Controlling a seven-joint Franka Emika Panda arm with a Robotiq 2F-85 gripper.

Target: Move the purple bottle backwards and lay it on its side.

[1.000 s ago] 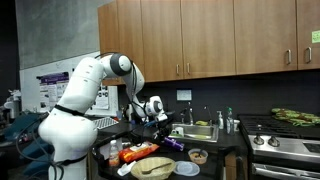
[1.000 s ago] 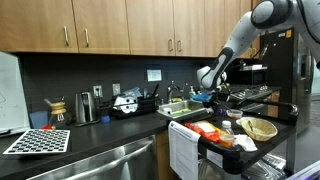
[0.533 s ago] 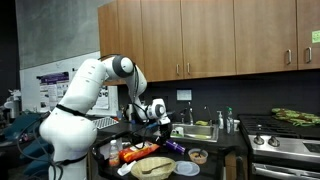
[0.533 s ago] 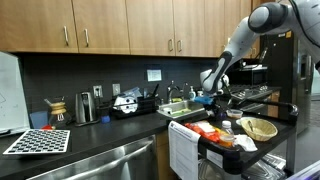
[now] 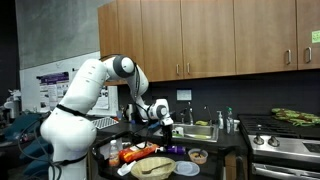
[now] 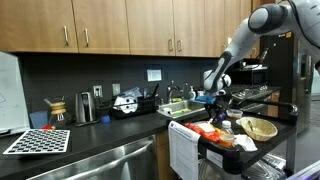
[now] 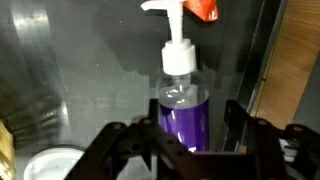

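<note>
Purple plastic fills the middle of the wrist view. The purple bottle (image 7: 185, 118) points its white pump top (image 7: 178, 40) away from the camera and sits squarely between the dark fingers (image 7: 130, 150) of the claw (image 7: 190, 135). The fingers stand close against its body on either side, but the claw is opening, not carrying the bottle clear of the dark tabletop (image 7: 60, 80) behind. Over the last second the claw (image 5: 163, 113) has hardly moved across the frame but dipped slightly. The same small dip shows at the end of the arm (image 6: 217, 90) in both exterior views. That suggests the relocation is under way, with the claw moving down and opening. The bottle itself is small but can be picked out in the exterior views. Beyond the pump, an orange-red object (image 7: 205, 10) sits at the top edge of the wrist view. A wooden panel (image 7: 295, 60) runs down one side.
</note>
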